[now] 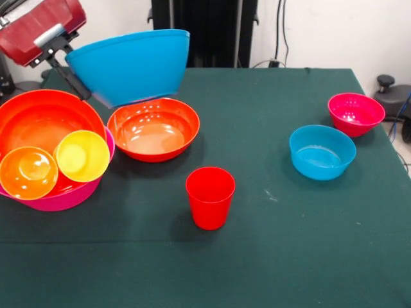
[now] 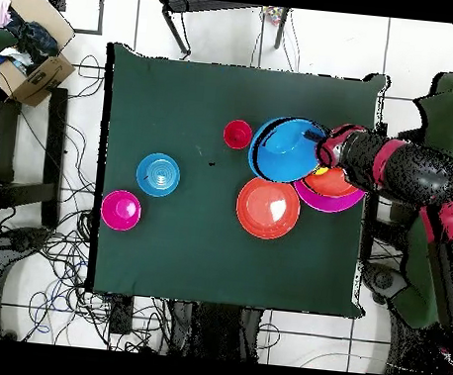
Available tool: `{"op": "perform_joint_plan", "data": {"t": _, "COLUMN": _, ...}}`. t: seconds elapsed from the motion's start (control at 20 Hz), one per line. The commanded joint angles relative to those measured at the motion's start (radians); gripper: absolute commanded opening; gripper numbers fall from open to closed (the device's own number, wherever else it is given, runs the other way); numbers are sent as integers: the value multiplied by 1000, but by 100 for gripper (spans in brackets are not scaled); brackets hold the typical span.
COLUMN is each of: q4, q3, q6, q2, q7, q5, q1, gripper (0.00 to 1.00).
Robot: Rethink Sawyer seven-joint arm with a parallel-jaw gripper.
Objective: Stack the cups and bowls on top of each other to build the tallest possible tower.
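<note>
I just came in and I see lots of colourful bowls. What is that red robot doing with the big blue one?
The robot's gripper is holding the large blue bowl by its rim, tilted in the air above the table, beside an orange-red bowl. Beside it, a pink bowl holds another orange-red bowl with a yellow cup and an orange cup inside. A red cup, small blue bowl and magenta bowl stand apart.

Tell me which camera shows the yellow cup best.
The front view. There the yellow cup lies tipped toward the camera beside an orange cup, inside the orange-red bowl nested in the pink bowl. In the overhead view only a yellow sliver shows beside the arm.
</note>
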Motion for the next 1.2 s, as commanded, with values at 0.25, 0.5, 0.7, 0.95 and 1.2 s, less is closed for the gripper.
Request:
{"op": "perform_joint_plan", "data": {"t": 0.25, "q4": -93, "q3": -10, "q6": 133, "q2": 23, "q7": -300, "q5": -75, "q1": 71, "gripper": 0}}
{"op": "perform_joint_plan", "data": {"t": 0.5, "q4": -128, "q3": -10, "q6": 167, "q2": 11, "q7": -311, "q5": -70, "q1": 76, "gripper": 0}}
{"op": "perform_joint_plan", "data": {"t": 0.7, "q4": -156, "q3": -18, "q6": 206, "q2": -4, "q7": -313, "q5": -74, "q1": 82, "gripper": 0}}
{"op": "perform_joint_plan", "data": {"t": 0.95, "q4": -225, "q3": -52, "q6": 276, "q2": -1, "q7": -396, "q5": -136, "q1": 83, "gripper": 0}}
{"op": "perform_joint_plan", "data": {"t": 1.2, "q4": -287, "q3": -61, "q6": 335, "q2": 18, "q7": -464, "q5": -188, "q1": 82, "gripper": 0}}
